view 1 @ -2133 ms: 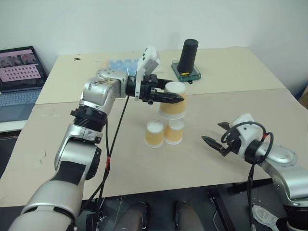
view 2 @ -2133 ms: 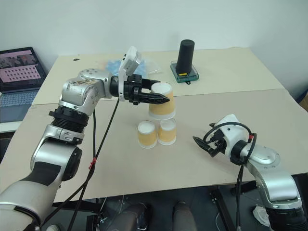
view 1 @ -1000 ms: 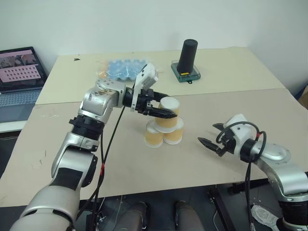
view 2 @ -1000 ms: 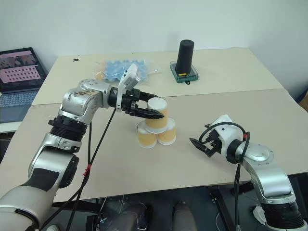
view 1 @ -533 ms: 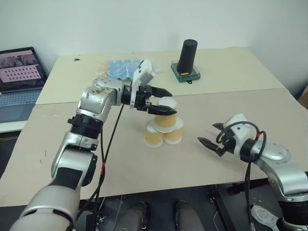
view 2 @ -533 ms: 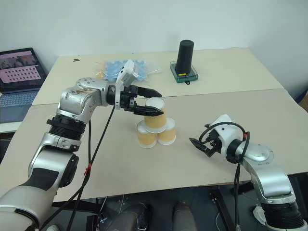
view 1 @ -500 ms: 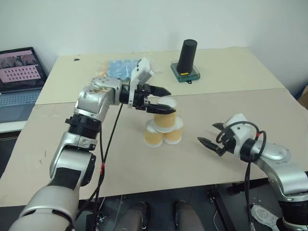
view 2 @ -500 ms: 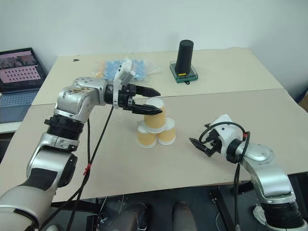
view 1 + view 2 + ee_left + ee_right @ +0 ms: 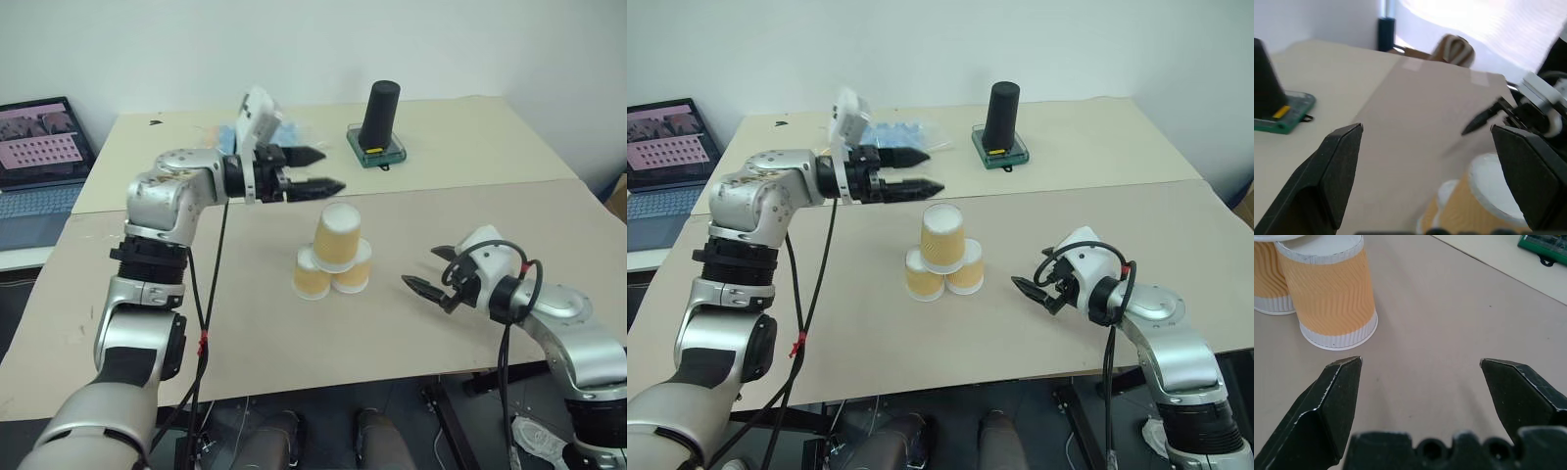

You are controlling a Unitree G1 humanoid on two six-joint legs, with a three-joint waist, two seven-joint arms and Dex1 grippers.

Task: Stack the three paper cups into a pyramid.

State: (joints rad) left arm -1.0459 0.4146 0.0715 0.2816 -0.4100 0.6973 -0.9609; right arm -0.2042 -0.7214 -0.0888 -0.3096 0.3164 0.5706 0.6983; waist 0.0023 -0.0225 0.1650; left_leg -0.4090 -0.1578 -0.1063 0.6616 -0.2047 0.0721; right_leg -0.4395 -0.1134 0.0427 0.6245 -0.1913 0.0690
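Left eye view: the wide-open, empty left claw (image 9: 312, 169) should be drawn clear without brushing the finished pyramid (image 9: 332, 257); the right claw (image 9: 432, 268) hangs open and empty.

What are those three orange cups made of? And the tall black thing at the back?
The three cups look like paper: matte, wavy ribbed orange sides with white rims, as the right wrist view shows. The tall black cylinder looks like smooth matte plastic or rubber, but that is hard to tell from here.

pyramid (image 9: 333, 259) mid-table | cylinder (image 9: 380, 114) behind it | laptop (image 9: 39, 147) far left
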